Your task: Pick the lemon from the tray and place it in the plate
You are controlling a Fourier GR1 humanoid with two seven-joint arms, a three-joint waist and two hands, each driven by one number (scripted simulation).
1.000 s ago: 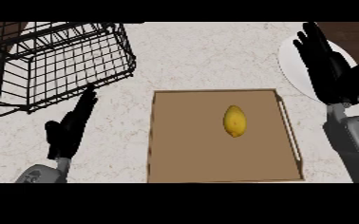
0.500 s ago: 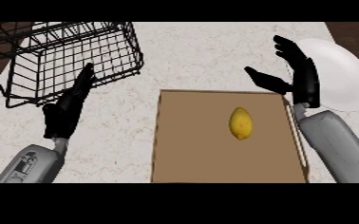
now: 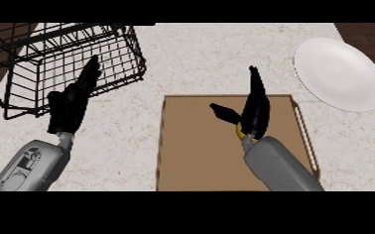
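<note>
Now the right hand [image 3: 255,110] has swung over the lemon [image 3: 239,129].

Black wire basket [image 3: 70,62] at upper left, pale speckled counter [image 3: 212,59]

You're looking at a flat brown tray [image 3: 198,148] on a pale speckled stone counter [image 3: 212,54], a plain white round plate [image 3: 337,74], a black wire-grid basket [image 3: 139,59], a sliver of yellow lemon [image 3: 239,128], plus a black left hand [image 3: 70,106] and black right hand [image 3: 255,111].
</note>
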